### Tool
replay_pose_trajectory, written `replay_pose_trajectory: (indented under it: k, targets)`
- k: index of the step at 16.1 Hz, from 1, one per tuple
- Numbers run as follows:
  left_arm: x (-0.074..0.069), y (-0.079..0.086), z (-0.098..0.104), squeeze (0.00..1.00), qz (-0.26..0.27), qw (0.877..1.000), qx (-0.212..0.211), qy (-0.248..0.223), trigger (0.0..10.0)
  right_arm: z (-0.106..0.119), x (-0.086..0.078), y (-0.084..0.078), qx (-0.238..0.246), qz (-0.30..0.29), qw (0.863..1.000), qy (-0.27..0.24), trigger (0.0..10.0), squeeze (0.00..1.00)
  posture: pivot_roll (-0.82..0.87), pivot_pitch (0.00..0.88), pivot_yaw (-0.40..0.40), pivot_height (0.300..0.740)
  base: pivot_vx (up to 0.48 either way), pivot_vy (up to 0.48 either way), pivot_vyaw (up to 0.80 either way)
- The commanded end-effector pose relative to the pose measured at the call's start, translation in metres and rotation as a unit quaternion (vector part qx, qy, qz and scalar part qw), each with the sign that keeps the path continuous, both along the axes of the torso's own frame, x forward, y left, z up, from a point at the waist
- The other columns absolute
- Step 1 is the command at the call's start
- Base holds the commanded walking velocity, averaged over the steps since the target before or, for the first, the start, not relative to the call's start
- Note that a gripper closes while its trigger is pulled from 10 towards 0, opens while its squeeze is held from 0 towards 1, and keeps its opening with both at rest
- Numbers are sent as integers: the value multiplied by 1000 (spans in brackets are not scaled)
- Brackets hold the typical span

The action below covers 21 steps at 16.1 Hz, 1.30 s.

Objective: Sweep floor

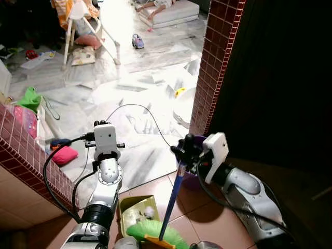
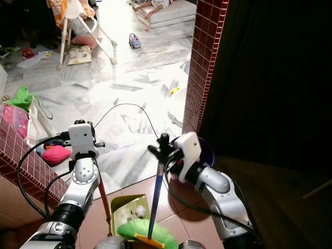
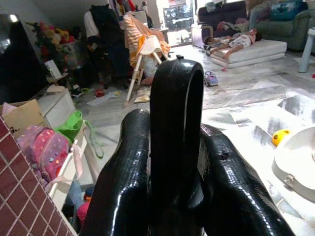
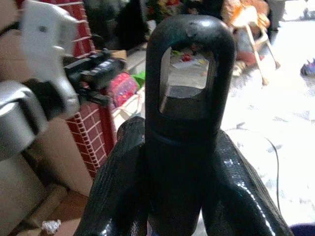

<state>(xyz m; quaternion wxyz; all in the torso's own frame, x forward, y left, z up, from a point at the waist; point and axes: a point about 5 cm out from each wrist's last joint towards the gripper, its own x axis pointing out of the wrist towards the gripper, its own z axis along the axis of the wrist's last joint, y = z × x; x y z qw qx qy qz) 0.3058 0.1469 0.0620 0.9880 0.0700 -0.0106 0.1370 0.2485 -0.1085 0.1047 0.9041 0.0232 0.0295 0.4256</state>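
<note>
Head views: your right gripper (image 1: 182, 152) is clamped on the black top of the broom (image 1: 171, 199), blue shaft running down to green bristles just beside the dustpan (image 1: 136, 210) on the tile floor (image 1: 207, 220). Your left gripper (image 2: 91, 144) holds the dustpan's red handle (image 2: 104, 199).

Left wrist: fingers (image 3: 123, 196) pressed around a black loop end.

Right wrist: fingers (image 4: 118, 191) pinching the broom's hanging loop. It looks light and stiff, but you're gripping high, so expect the head to swing.
</note>
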Motion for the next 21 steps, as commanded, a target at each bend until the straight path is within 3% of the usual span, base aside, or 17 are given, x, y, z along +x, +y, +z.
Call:
replay_pose_trajectory:
  k: [1, 6, 8, 10, 11, 15, 17, 21]
  targets:
    - [-4, -4, -13, 0, -23, 999, 15, 37, 10000, 19, 2, -3, -23, 17, 999, -46, 10000, 0, -141, 0, 57, 740, 0, 0, 0]
    - [-5, 2, -13, 0, -18, 999, 23, 35, 10000, 75, 28, 5, 80, 26, 995, -48, 10000, 0, -147, 0, 63, 740, 0, 0, 0]
    - [-5, 3, -15, 0, -13, 999, 25, 41, 10000, 98, 27, 17, 124, 98, 987, -35, 10000, 0, -146, 0, 67, 740, 0, 0, 0]
    - [-5, 3, -15, 0, -12, 999, 26, 41, 10000, 113, 33, 19, 150, 87, 983, -52, 10000, 0, -146, 0, 70, 740, 0, 0, 0]
    - [-4, 4, -14, 0, -11, 999, 26, 39, 10000, 117, 41, 15, 153, 43, 984, -77, 10000, 0, -146, 0, 71, 740, 0, 0, 0]
    - [-3, 5, -14, 0, -7, 999, 25, 40, 10000, 99, 54, 5, 104, -70, 986, -112, 10000, 0, -143, 0, 73, 740, 0, 0, 0]
    - [-4, 4, -14, 0, -3, 999, 25, 40, 10000, 80, 60, -3, 42, -149, 976, -153, 10000, 0, -144, 0, 74, 740, 0, 0, 0]
    - [0, 2, -14, 0, 4, 999, 9, 44, 10000, 42, 60, -3, 3, -169, 976, -136, 10000, 0, -139, 0, 77, 740, 0, 0, 0]
